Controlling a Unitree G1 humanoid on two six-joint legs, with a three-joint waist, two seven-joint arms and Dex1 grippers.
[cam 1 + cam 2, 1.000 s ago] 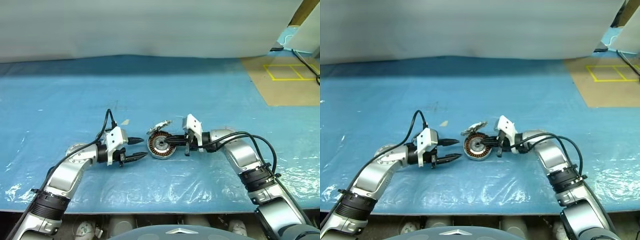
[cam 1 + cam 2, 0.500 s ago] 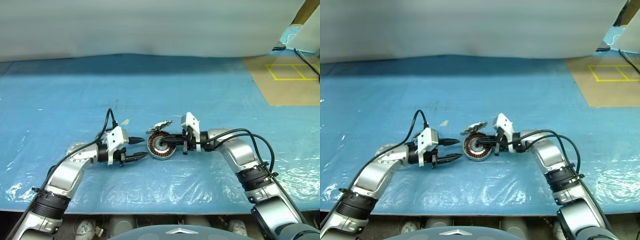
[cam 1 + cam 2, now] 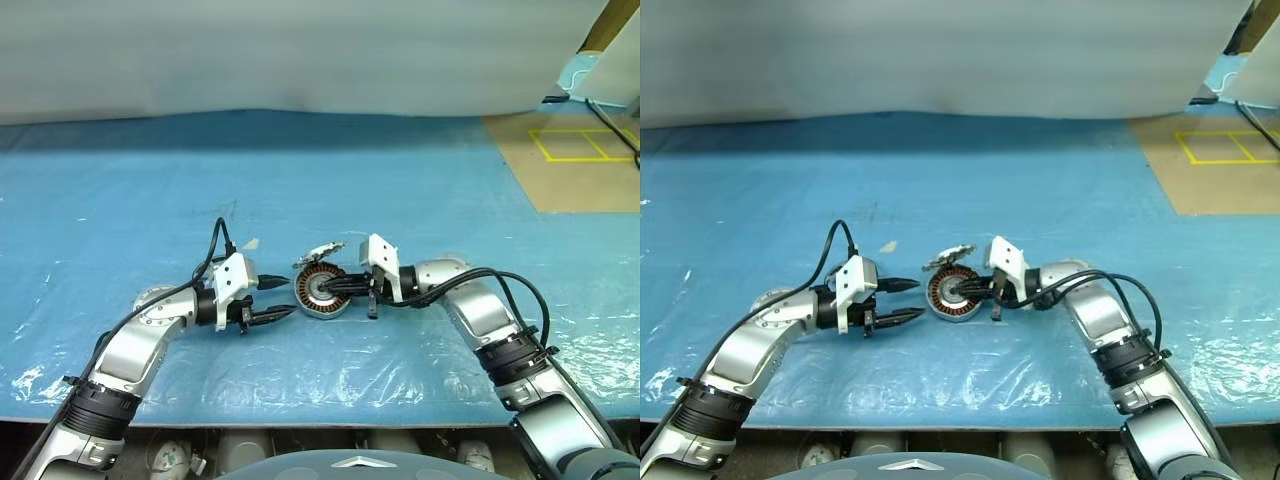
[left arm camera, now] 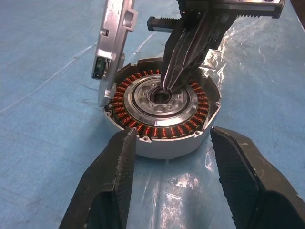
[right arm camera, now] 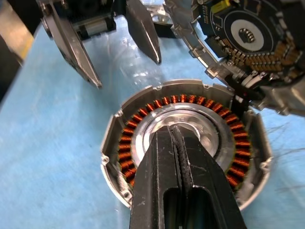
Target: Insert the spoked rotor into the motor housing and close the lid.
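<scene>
Little has changed over the last second. The left end effector [image 3: 283, 298] has kept still at nine o'clock of the motor housing [image 3: 322, 291], fingers parted, holding nothing. The housing sits mid-desk [image 3: 420, 180], windings up, the lid [image 4: 113, 45] propped on edge at its rim. The right end effector [image 4: 167, 84], fingers pressed together, has crept inward from three o'clock; its tips now sit over the hub, apparently seating the spoked rotor [image 4: 162, 98].

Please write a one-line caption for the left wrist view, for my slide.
Shut right gripper presses into the centre of the motor housing, lid raised at its edge, left gripper open in front.
</scene>
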